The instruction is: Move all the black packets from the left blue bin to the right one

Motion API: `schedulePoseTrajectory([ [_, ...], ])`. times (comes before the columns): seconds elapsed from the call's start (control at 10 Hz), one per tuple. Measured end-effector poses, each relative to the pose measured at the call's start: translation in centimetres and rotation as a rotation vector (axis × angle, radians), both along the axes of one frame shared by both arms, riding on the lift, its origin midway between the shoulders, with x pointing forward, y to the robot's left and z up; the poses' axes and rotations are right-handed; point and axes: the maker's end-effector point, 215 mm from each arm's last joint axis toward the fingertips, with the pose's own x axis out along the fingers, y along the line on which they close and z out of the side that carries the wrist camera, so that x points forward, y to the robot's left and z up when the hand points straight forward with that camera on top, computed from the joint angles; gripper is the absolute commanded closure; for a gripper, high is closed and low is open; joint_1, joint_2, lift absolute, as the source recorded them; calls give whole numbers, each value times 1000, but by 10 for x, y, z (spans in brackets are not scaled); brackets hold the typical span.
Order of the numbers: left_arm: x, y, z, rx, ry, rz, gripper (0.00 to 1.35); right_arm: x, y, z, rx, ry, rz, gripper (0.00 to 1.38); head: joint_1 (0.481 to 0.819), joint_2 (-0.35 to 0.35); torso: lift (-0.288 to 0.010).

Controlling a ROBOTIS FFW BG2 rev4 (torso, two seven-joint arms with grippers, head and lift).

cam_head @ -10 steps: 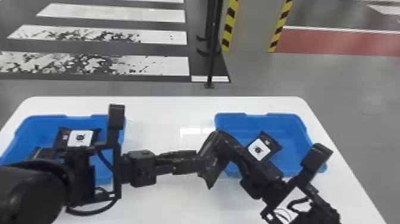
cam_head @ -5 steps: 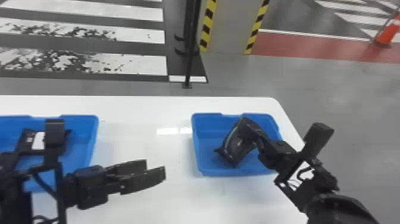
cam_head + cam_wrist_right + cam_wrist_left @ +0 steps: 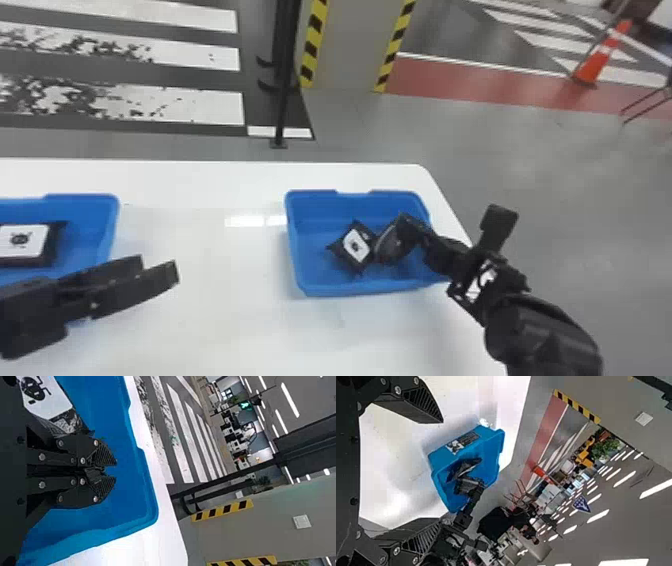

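Black-armed, now has the right jaws just starting to open over the right bin (image 3: 345, 290), beside a labelled packet (image 3: 356, 246), so likely has just released a dark packet, with left jaws open and another packet (image 3: 22, 242) in the left bin (image 3: 92, 202).

Indoor hall, painted crosswalk (image 3: 215, 107)
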Motion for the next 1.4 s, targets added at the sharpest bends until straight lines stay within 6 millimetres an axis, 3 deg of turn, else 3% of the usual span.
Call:
schedulePoseTrajectory([
  [0.1,0,3,0,3,0,7,190,1,-3,5,-15,-16,-11,124,695,-281,-139],
  [0.3,1,10,-2,12,-3,23,183,-18,-5,46,-113,-96,-57,125,695,-285,-139],
  [0.6,15,48,-4,64,-24,106,177,-72,26,90,-187,-202,-45,130,695,-229,-139],
  [0.8,32,102,-8,164,-41,218,163,-106,55,107,-200,-266,-29,130,695,-127,-139],
  [1.0,53,172,-8,311,-45,354,160,-140,86,124,-206,-298,-5,130,695,13,-139],
  [1.2,72,223,-10,412,-15,451,162,-167,117,122,-162,-276,42,133,695,111,-139],
  [1.4,90,269,-25,472,50,540,162,-178,139,116,-109,-258,70,133,695,188,-139],
])
